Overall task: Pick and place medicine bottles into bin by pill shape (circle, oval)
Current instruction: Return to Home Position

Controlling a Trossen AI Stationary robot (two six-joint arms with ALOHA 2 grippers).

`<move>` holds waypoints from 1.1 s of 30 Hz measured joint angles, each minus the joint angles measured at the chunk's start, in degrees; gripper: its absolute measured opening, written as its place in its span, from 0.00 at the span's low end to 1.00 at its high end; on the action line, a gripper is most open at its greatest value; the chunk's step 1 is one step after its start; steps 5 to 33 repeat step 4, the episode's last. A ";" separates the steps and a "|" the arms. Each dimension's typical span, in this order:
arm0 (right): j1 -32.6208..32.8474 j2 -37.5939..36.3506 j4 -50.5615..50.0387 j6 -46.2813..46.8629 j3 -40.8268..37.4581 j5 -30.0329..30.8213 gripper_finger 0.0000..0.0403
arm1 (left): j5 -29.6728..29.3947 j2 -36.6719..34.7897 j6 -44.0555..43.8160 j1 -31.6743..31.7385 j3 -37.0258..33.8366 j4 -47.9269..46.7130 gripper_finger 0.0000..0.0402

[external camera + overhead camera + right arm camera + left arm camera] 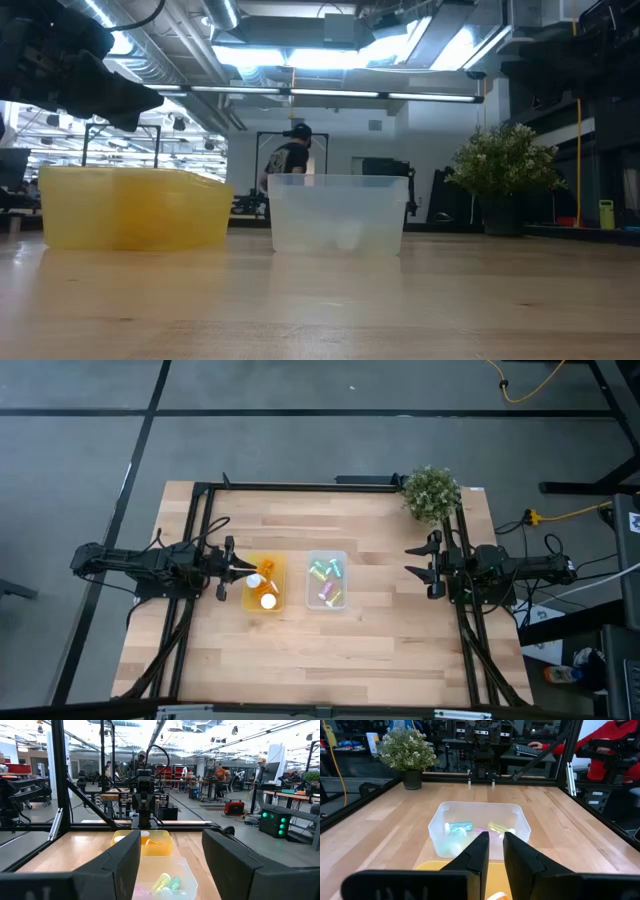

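Several orange medicine bottles with white caps (268,600) lie in the translucent yellow bin (281,560). Several pale green-teal bottles (322,569) lie in the clear bin (326,553) beside it; they also show in the left wrist view (458,826). My left gripper (243,566) hovers over the yellow bin's left edge, its fingers shut and empty (496,842). My right gripper (412,563) is open and empty, to the right of the clear bin and pointing at it (172,850).
A green potted plant (431,493) stands at the table's far right corner. Black frame rails (300,486) run along the table's far, left and right sides. People show in the room beyond the table (290,160).
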 joint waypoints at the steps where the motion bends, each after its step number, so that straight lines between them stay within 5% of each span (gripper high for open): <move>1: 0.00 0.00 0.00 0.00 0.00 0.00 0.53 | -0.01 0.00 0.01 -0.01 0.00 0.00 0.13; 33: 0.00 0.00 0.00 0.00 0.00 0.00 0.53 | -0.01 0.00 0.01 -0.01 0.00 0.00 0.13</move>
